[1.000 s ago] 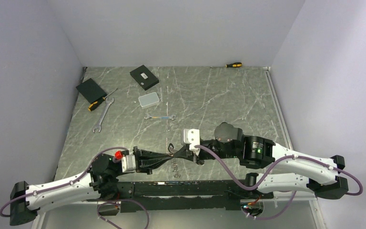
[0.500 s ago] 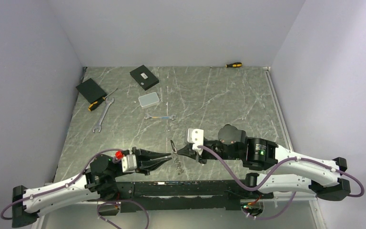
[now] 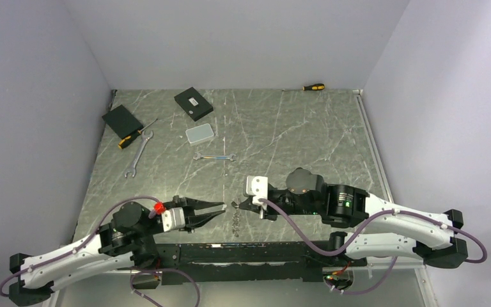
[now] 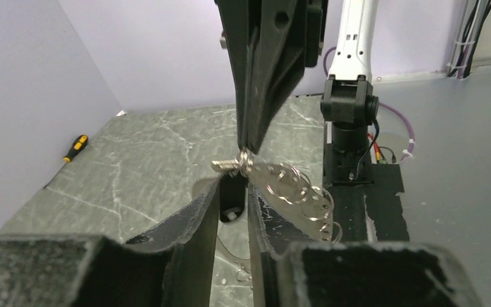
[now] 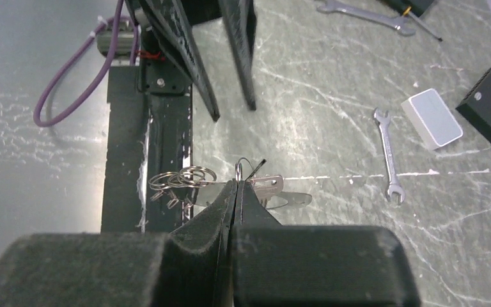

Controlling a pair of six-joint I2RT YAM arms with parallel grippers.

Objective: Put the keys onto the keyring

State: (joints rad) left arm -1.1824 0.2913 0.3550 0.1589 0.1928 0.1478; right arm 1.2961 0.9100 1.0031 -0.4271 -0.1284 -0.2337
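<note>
My right gripper (image 3: 238,204) is shut on the keyring (image 5: 182,178), pinching a thin wire loop at its tips (image 5: 236,183). The keyring's linked silvery rings (image 4: 294,185) hang down beside those tips, toward the table (image 3: 236,220). A flat silver key (image 5: 270,184) sticks out on the other side of the pinch. My left gripper (image 3: 219,210) is just left of the right one, a small gap away. Its jaws stand open with nothing between them (image 4: 233,192). A dark shape past the left fingers is too unclear to name.
A small wrench (image 3: 214,157), a longer wrench (image 3: 137,153) and a yellow-handled screwdriver (image 3: 131,137) lie mid-table and left. Two black boxes (image 3: 193,103) (image 3: 122,120) and a grey box (image 3: 200,133) sit behind. Another screwdriver (image 3: 313,87) lies at the back wall. The black base rail (image 3: 230,252) runs under the grippers.
My left gripper has opened and drawn back to the left, away from the right gripper's tips. The right gripper stays shut on the keyring.
</note>
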